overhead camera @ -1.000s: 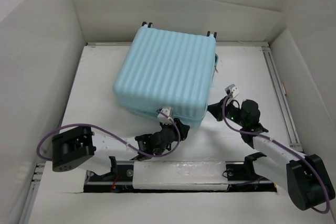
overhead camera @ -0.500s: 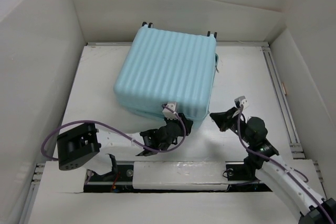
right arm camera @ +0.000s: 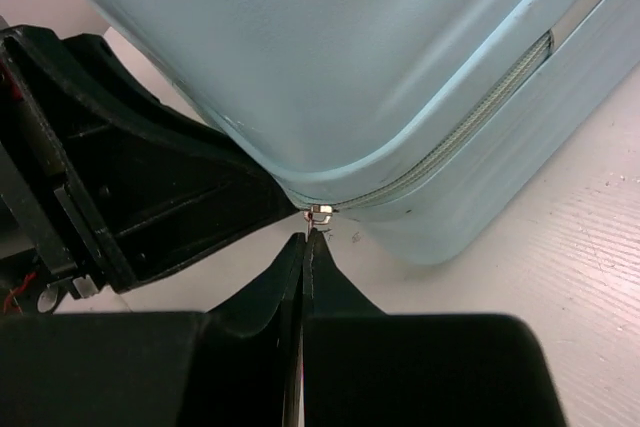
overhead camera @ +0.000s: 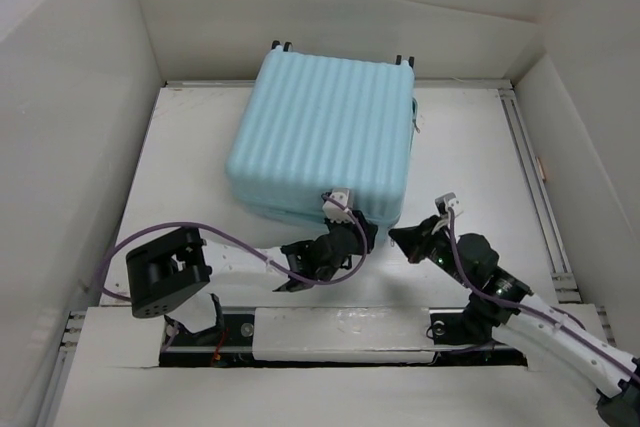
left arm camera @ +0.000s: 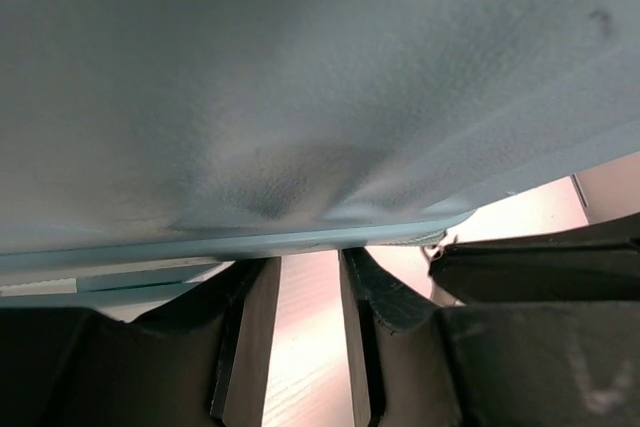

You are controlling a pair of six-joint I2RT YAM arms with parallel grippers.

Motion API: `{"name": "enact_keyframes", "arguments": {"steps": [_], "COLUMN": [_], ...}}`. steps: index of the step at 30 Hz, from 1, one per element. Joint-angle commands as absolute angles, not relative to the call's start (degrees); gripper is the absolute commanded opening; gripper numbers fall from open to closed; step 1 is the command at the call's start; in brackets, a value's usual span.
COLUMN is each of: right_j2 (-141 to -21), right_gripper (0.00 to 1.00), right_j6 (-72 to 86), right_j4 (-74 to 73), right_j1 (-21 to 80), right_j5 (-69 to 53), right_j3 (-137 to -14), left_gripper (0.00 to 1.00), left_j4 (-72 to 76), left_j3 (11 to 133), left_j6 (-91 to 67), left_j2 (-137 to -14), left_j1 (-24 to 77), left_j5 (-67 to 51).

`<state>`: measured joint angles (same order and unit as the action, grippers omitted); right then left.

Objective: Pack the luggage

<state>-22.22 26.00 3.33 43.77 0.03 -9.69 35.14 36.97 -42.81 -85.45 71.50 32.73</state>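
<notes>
The luggage is a light-blue ribbed suitcase lying flat and closed at the table's middle back. It also fills the top of the left wrist view and shows in the right wrist view. My left gripper is at its near edge, close to the near right corner. Its jaws are open with a narrow gap and nothing between them, tips against the shell's underside. My right gripper is at the near right corner, shut on the small metal zipper pull of the grey zipper.
White walls enclose the table on the left, back and right. A metal rail runs along the right side. Black caster wheels stick out at the suitcase's far edge. The left gripper's black body sits just left of the right fingers.
The suitcase has shifted a little to the right. My left gripper has moved right along its near edge. My right gripper has moved toward the table's near side, to the near right corner, onto the zipper pull.
</notes>
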Motion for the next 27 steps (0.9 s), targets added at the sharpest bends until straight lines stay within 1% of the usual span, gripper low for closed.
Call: {"name": "enact_keyframes", "arguments": {"steps": [1,7,12,14,15,17,18,21,22,24,25,27], "right_j2": [-22.93,-28.38,-38.92,-41.21,-42.0,-42.54,-40.45,-35.27,-34.2,-33.4,-32.79,-33.48], "right_gripper": [0.0,0.0,0.0,0.0,0.0,0.0,0.0,0.0,0.0,0.0,0.0,0.0], "right_j6": [32.07,34.01,34.72,34.72,34.72,34.72,34.72,34.72,34.72,34.72,34.72,34.72], "right_j4": [5.08,11.68,18.62,20.03,20.04,19.52,18.12,12.94,11.88,10.47,9.76,9.76], "right_j1": [49.74,50.45,50.45,50.45,50.97,50.98,51.5,51.5,51.5,51.5,51.5,51.5], "right_j5": [-8.44,-6.94,-6.94,-6.42,-5.72,-3.71,-2.91,0.87,1.49,2.19,2.2,2.2], "right_j3": [-11.6,-10.99,-10.99,-10.99,-10.99,-11.51,-11.51,-11.51,-11.51,-12.04,-12.56,-13.09], "left_gripper": [0.26,0.25,0.25,0.28,0.29,0.38,0.43,0.54,0.57,0.6,0.62,0.64], "left_j4": [40.78,41.57,42.89,42.89,42.89,41.32,40.44,35.0,33.41,27.46,25.42,18.68], "left_j3": [42.53,43.15,41.4,40.0,37.99,35.43,32.64,27.53,26.55,25.23,24.53,24.52], "left_j6": [-41.57,-41.04,-40.52,-40.52,-40.52,-40.52,-40.52,-40.52,-40.52,-39.9,-39.9,-39.9], "left_j2": [-88.15,-88.15,-84.3,-82.28,-79.48,-75.87,-71.41,-63.4,-57.37,-51.36,-45.85,-40.63], "left_j1": [68.47,68.47,68.47,68.47,68.47,68.47,68.47,68.47,68.47,68.47,68.47,68.47], "left_j5": [29.0,25.94,22.77,22.07,22.06,21.53,21.53,23.11,23.12,24.52,25.39,28.38]}}
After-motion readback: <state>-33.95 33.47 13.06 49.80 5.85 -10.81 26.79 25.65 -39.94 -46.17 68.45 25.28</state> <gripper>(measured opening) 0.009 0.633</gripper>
